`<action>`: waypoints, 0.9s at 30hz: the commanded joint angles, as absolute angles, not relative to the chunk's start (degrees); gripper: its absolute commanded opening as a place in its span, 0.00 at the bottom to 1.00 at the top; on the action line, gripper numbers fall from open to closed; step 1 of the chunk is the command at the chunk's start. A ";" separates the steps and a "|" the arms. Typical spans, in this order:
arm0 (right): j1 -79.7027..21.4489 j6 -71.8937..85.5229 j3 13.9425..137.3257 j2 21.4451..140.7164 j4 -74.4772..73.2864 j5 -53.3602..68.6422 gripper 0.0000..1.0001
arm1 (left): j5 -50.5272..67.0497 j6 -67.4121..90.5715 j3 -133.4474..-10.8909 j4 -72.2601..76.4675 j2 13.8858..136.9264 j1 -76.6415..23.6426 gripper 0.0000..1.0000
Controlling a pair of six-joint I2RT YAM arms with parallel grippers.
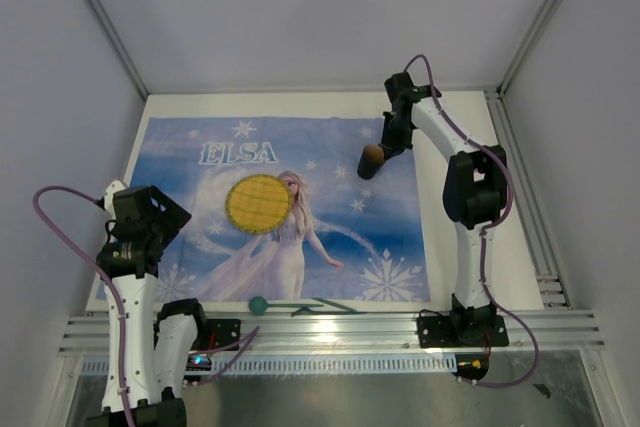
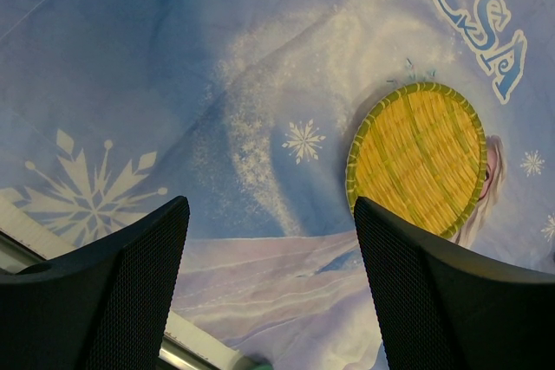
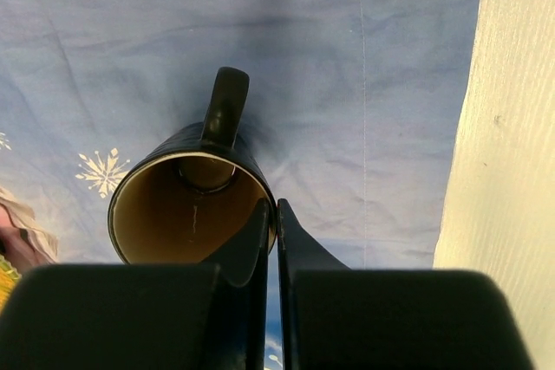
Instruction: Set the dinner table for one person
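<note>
top external, white dinner table (image 1: 300, 105), blue elsa cloth (image 1: 335, 222), grey walls (image 1: 330, 7)

Woven mat (image 1: 259, 204) obstructs the cloth (image 1: 330, 142) centre, bare around.

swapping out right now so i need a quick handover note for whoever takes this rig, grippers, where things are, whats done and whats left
Left gripper: open, holding nothing, hovering over the near-left part of the blue cloth.
Right gripper: shut on the rim of the black mug, one finger inside and one outside, over the cloth's far-right part. The mug is tilted; I cannot tell whether it is lifted.
Yellow woven mat: flat near the cloth's middle, looks placed.
Teal-tipped utensil: at the cloth's near edge.
The cloth is spread on the white table.
Probably left: set the mug upright beside the mat, then place the utensil.
</note>
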State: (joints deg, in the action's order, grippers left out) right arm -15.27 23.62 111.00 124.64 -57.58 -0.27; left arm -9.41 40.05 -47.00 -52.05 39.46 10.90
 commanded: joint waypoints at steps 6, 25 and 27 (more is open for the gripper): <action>-15.47 21.71 108.90 123.22 -57.39 -0.88 0.03 | -9.84 40.17 -46.93 -50.10 38.67 10.72 0.80; -18.10 24.17 113.55 116.90 -52.82 5.63 0.03 | -8.79 40.08 -46.76 -49.66 38.14 10.02 0.80; -19.07 24.35 114.17 116.02 -52.30 4.49 0.03 | -8.79 40.08 -46.67 -49.66 38.23 9.93 0.80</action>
